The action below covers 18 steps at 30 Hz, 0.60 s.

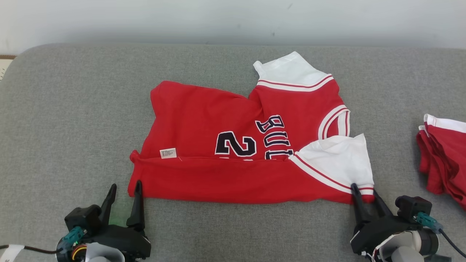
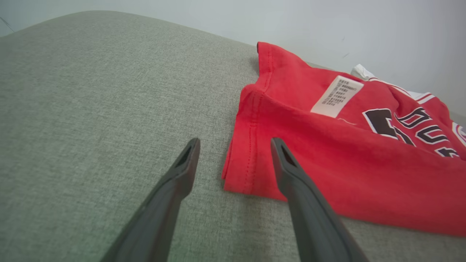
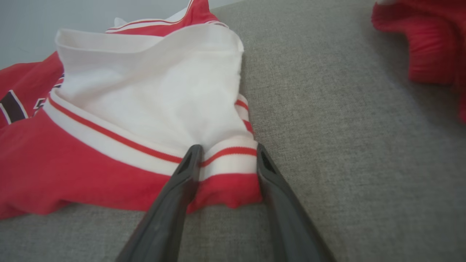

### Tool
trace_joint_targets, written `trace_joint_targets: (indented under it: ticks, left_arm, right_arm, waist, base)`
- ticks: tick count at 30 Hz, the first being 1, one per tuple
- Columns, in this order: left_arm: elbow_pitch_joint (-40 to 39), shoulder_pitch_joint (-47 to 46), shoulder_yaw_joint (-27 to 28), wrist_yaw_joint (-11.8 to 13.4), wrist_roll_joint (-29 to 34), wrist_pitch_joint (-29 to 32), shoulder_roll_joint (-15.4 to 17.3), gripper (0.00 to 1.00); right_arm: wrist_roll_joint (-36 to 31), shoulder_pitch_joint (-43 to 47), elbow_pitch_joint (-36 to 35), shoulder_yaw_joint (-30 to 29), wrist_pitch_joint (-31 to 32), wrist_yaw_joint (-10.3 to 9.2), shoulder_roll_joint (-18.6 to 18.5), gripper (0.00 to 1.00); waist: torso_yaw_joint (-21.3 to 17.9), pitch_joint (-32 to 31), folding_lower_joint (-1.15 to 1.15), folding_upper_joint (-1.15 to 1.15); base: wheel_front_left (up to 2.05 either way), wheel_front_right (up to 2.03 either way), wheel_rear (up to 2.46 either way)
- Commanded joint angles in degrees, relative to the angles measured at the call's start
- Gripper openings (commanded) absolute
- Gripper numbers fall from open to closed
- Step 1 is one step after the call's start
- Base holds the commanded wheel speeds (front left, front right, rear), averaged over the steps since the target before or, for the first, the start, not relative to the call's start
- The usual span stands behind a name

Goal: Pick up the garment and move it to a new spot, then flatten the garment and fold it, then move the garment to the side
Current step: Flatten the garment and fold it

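- The garment (image 1: 233, 178), a red jersey with white sleeves, lies on the grey padded surface (image 1: 72, 127), its near edge folded up over the lettering.
- The left gripper (image 1: 126, 184) is released; its jaws stand wide at the garment's left hem corner, and one finger overlaps the fabric.
- The right gripper (image 3: 228, 146) straddles the striped sleeve corner (image 3: 227, 163). The jaws are apart with fabric between them; a clamp cannot be confirmed.
- A second red pile (image 1: 442, 156) lies well apart at right.

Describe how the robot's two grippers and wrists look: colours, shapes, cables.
Left gripper and right gripper each have two long, dark, tapering fingers on a black body with a teal connector. The left trails a black cable with a white tag; the right wrist is pale grey.
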Motion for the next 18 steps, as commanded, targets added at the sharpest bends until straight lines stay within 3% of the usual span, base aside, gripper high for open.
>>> trace_joint_targets:
  ticks: [1,2,4,5,18]
  left_arm:
    - [1.4,-1.0,0.4,-0.6,0.4,-0.1,0.1,1.0]
    - [1.9,-1.5,0.4,-0.9,0.8,-0.1,0.1,1.0]
    - [3.6,-2.2,0.7,-1.4,1.1,-0.1,0.1,1.0]
    - [4.4,-2.5,1.0,-1.3,1.1,-0.1,0.2,1.0]
    - [14.3,-6.1,1.4,-3.5,-1.8,0.2,0.1,1.0]
  right_arm:
    - [0.7,0.0,1.0,1.1,0.4,-0.07,0.0,0.42]
    - [1.0,-0.1,1.1,1.4,0.3,-0.07,-0.1,0.47]
    - [1.5,-0.5,1.0,1.9,0.3,-0.07,-0.4,0.89]
    - [1.6,-0.8,0.9,2.2,0.3,-0.07,-0.5,0.98]
    - [2.7,-1.1,-0.2,4.1,0.4,-0.08,-2.0,1.0]
  waist:
    - [-0.1,0.3,0.0,0.0]
    - [-0.2,0.5,0.0,0.0]
    - [-0.6,0.7,0.0,0.0]
    - [-0.9,0.9,0.0,0.0]
    - [-2.5,2.6,0.0,0.0]
  base:
    - [0.0,0.0,0.0]
    - [0.0,0.0,0.0]
    - [0.0,0.0,0.0]
    - [0.0,0.0,0.0]
    - [0.0,0.0,0.0]
